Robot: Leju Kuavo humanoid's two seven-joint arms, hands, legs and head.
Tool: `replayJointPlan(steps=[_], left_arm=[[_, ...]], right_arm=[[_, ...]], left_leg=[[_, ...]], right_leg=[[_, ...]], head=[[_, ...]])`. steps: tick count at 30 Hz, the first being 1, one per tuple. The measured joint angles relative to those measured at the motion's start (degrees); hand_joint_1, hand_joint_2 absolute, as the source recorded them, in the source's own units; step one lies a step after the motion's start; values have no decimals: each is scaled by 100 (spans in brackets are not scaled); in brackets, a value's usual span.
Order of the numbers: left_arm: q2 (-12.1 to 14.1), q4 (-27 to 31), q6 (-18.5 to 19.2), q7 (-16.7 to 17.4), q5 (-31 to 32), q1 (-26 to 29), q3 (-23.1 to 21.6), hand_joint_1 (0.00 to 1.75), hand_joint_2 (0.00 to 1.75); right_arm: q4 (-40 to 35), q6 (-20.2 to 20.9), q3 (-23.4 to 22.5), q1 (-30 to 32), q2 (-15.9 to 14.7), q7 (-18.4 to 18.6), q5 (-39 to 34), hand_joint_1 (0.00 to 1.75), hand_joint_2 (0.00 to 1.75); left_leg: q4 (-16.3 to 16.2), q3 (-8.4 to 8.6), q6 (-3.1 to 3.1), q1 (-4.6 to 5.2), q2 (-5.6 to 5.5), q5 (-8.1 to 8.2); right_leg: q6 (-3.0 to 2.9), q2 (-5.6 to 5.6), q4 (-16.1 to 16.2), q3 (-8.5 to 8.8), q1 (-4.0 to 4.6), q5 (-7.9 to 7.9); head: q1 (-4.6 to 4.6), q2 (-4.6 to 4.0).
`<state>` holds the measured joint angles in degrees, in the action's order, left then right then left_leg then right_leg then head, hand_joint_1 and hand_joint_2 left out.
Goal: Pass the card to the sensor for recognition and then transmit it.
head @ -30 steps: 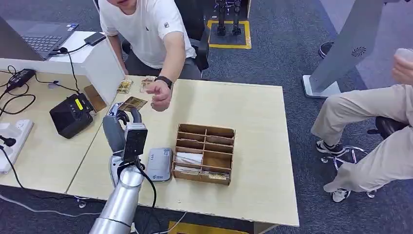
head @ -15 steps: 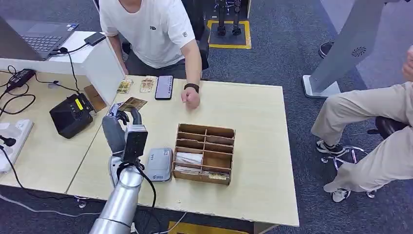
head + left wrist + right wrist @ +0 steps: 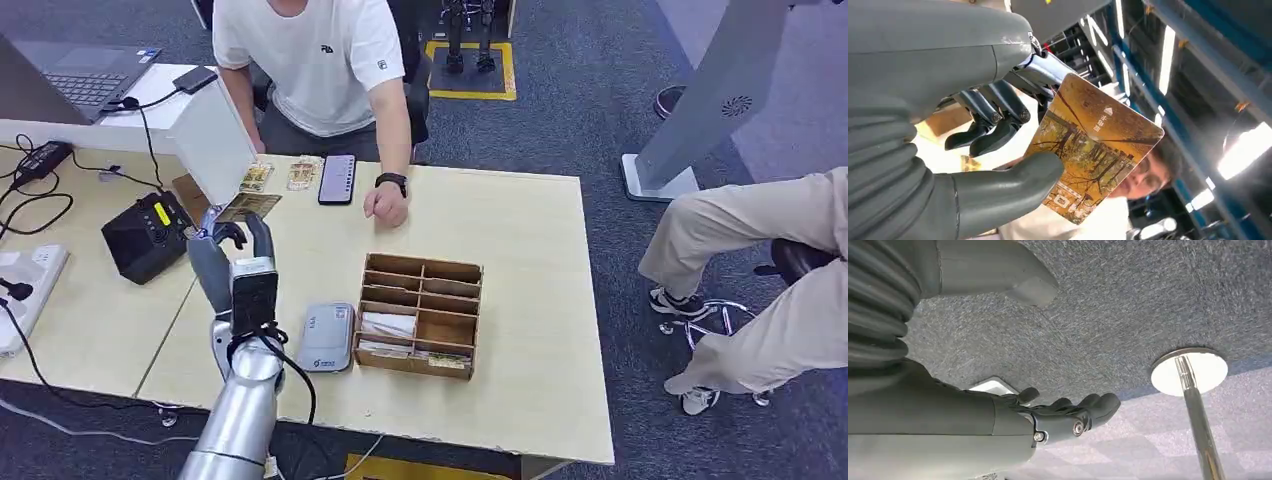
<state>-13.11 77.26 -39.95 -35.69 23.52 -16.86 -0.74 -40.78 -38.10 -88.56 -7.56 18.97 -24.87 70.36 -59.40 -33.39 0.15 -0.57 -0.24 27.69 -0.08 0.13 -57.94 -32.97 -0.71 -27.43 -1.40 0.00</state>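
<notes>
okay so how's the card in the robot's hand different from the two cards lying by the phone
The held card is up off the table, pinched in the left hand; the two cards lie flat on the table. The held card is next to the black sensor box; the two cards sit farther back, beside the phone. In the head view all look small, rectangular and yellow-brown.

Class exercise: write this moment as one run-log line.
left hand: holds autumn-printed orange card raised | right hand: empty, hanging above carpet | black sensor box: on table, card not yet on it
</notes>
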Motion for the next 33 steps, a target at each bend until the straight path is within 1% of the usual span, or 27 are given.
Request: replayJointPlan(steps=[3, 11, 17, 24, 26, 29, 33], left_arm=[[2, 284, -11, -120, -228, 97, 39, 175, 175], [46, 886, -17, -243, -611, 308, 199, 175, 175], [68, 1082, -20, -256, -676, 385, 245, 175, 175], [90, 1131, -17, -256, -658, 399, 265, 175, 175], [90, 1131, -17, -230, -580, 399, 265, 175, 175], [90, 1118, -11, -98, -392, 397, 265, 175, 175], [87, 963, -9, 172, -84, 365, 256, 175, 175]], right_arm=[[-4, 0, 0, 1, 0, 37, -9, 0, 175], [-33, 0, 0, 3, 0, 103, -94, 0, 175], [-44, 0, 0, 4, 0, 103, -94, 0, 175], [-48, 0, 0, 4, 0, 103, -77, 0, 175], [-48, 0, 0, 4, 0, 103, -59, 0, 175], [-46, 0, 0, 4, 0, 116, -50, 0, 175], [-35, 0, 0, 3, 0, 109, 37, 0, 175]], left_leg=[[0, 0, 0, 0, 0, 0], [0, -1, 0, 0, 0, 0], [0, -1, 0, 0, 0, 0], [0, 0, 0, 0, 0, 0], [0, 0, 0, 0, 0, 0], [0, 0, 0, 0, 0, 0], [0, 0, 0, 0, 1, 0]], right_leg=[[0, 0, 0, 0, 0, -1], [0, 0, 0, 0, 0, -1], [0, -1, 0, 0, 0, 0], [0, -1, 0, -1, 0, -1], [0, -1, 0, -1, 0, -1], [0, 0, 1, -3, 0, -1], [0, 1, 1, -5, 0, 0]], head=[[-2, 0], [-2, 0], [-2, 0], [0, 0], [0, 0], [-2, 0], [-2, 0]])
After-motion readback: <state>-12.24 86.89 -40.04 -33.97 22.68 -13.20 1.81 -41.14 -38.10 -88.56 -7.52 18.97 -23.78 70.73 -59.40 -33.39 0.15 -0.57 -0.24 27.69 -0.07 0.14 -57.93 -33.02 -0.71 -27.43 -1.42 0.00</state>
